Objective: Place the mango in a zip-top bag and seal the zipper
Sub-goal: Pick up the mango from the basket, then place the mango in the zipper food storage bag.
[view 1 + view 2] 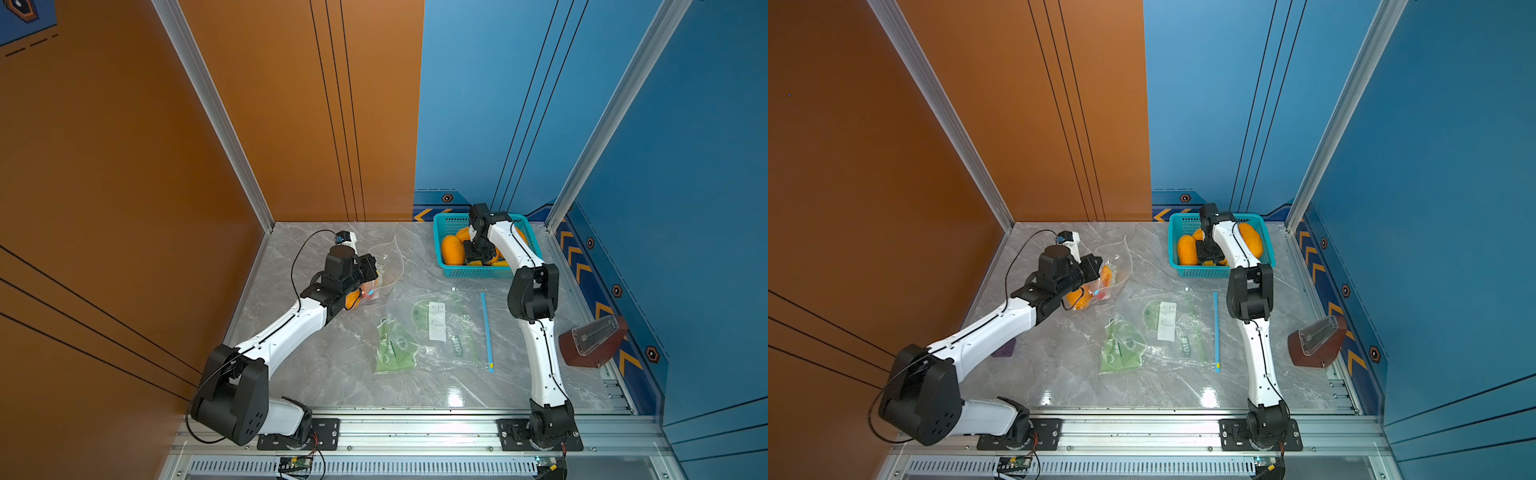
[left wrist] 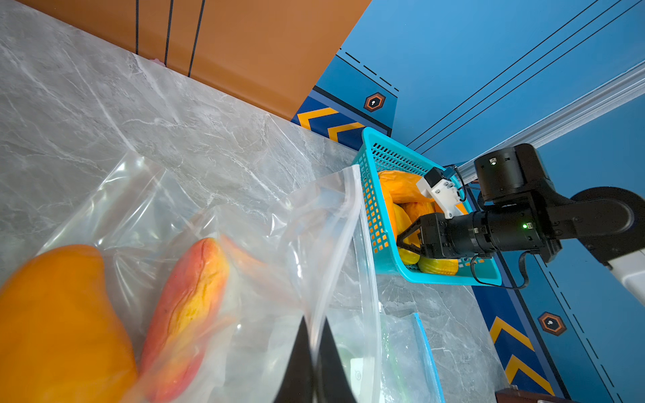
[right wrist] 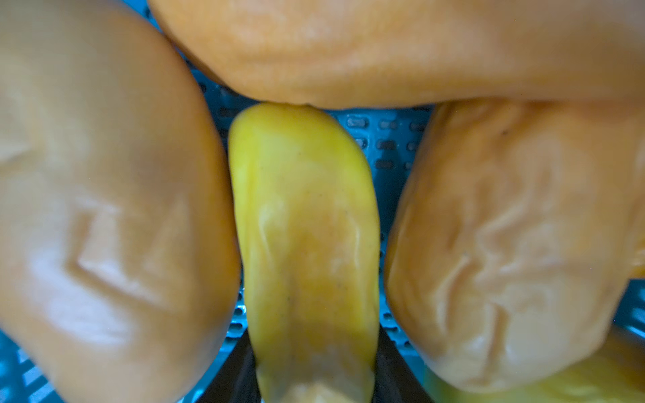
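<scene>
Currently the small yellow mango [image 3: 303,226] lies between the fingers of the right gripper [image 2: 400,241], gripped on both sides, inside the turquoise perforated plastic basket [image 2: 375,209]; the left gripper [image 2: 315,322] pinches the clear plastic zip-top bag [image 2: 146,195].

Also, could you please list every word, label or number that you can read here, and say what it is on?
White rectangular label on the flat clear plastic bag: small print, too blurred to read.
Green lettering on the same bag: too blurred to read.
Folded green printed bag: white marks, illegible.
No other text shows.
</scene>
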Tool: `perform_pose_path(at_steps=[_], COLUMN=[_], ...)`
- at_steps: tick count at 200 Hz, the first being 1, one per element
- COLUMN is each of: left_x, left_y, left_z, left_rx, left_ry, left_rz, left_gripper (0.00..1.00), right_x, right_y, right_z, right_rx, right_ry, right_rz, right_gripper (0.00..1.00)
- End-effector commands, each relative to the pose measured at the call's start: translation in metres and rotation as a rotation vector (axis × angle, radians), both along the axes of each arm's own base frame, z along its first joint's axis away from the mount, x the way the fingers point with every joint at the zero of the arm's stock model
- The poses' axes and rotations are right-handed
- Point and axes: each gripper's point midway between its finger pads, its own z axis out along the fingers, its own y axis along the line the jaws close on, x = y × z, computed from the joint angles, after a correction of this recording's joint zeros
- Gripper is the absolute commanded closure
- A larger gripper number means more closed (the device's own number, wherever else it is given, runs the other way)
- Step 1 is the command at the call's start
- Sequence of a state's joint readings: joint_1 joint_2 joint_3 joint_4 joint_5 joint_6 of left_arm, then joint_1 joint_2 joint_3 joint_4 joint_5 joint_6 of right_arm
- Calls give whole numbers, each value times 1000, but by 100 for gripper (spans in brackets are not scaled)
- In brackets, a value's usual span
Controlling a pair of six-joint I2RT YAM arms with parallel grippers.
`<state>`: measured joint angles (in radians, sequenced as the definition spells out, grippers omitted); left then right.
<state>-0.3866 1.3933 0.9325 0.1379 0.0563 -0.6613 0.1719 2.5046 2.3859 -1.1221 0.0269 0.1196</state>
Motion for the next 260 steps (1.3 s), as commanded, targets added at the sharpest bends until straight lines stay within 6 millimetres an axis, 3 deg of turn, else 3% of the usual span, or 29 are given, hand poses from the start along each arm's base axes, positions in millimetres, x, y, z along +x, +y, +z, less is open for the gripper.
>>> perform_pose_path(at_steps=[1,55,76,106,129,157,204,240,260], left_x=[0,-2,-4,-5,-6,-6,-7,-9,-10], left_y=[0,0,2,5,5,5,4,5,5], left_z=[1,3,3,6,5,6,5,6,7], left_rx=[-10,-16,-13,-13,-10,-10,-9,-10,-11], left_ry=[4,1,-1,-10,-11,-13,-12,-14,-16], left_rz=[6,6,10,17,13,11,10,9,7], left_gripper=[100,100,100,100,100,100,100,100,100], right_x=[-3,-15,-26,-50,-72,-98,-128,-140,-141], right_y=[-2,4,14,47,87,140,235,286,301], right_z=[74,141,163,196,211,215,200,185,175], right_rx=[37,95,167,344,484,579,702,733,736], right_ry=[-122,-247,-283,-333,-340,-319,-247,-192,-166], right_rz=[-25,-42,-53,-51,-12,48,140,180,188], right_gripper=[77,84,86,88,88,88,89,90,90])
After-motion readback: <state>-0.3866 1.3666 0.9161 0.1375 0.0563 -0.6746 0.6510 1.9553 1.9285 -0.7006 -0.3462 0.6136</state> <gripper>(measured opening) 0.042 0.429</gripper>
